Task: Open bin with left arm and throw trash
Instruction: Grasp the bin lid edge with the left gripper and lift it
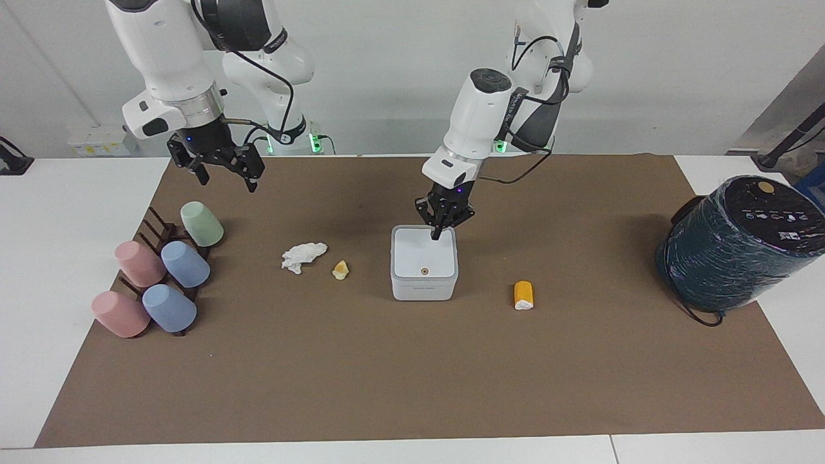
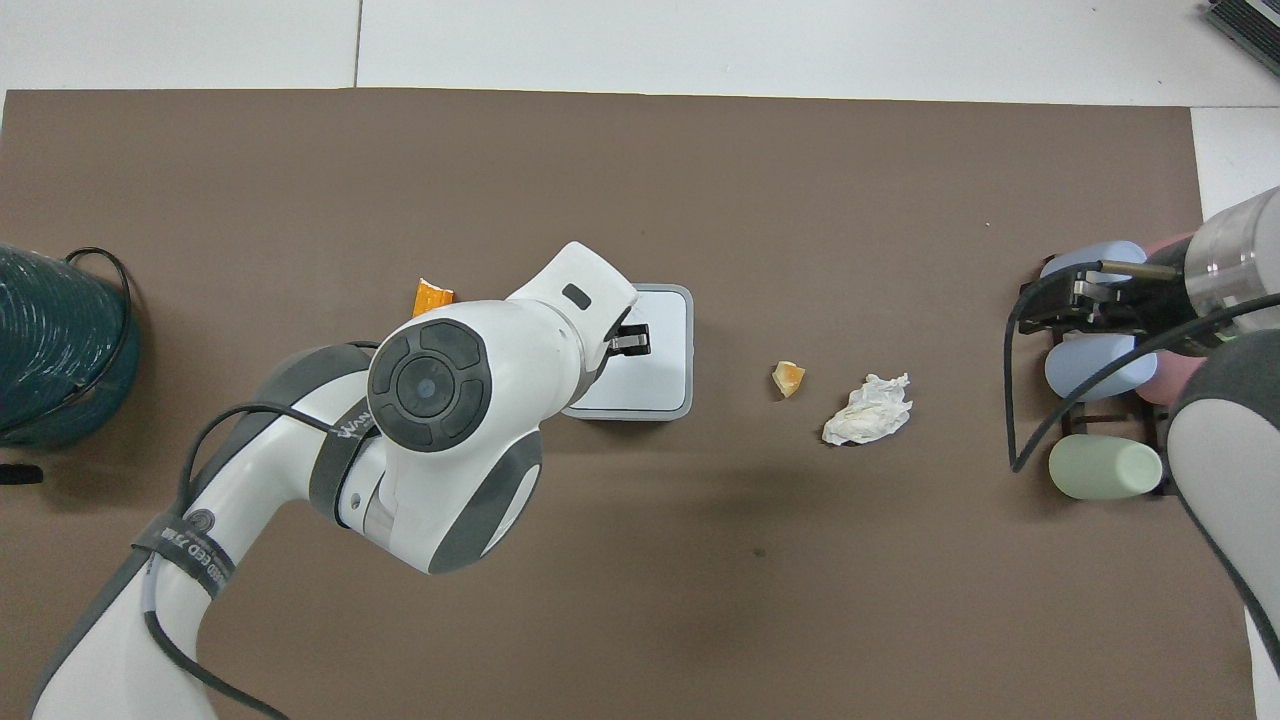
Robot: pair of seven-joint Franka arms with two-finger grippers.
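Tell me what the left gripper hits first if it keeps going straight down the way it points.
Most likely the closed lid of the bin: the left gripper, shut, points down over the lid's part nearer the robots, short of the round button.

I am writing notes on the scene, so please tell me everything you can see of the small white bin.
The bin is a small square white box, plastic by its look, with rounded corners. Its flat lid is closed and bears a tiny round brownish button at the edge farther from the robots. It stands upright on the brown mat. The shut left gripper points down at the lid's nearer part; contact cannot be told.
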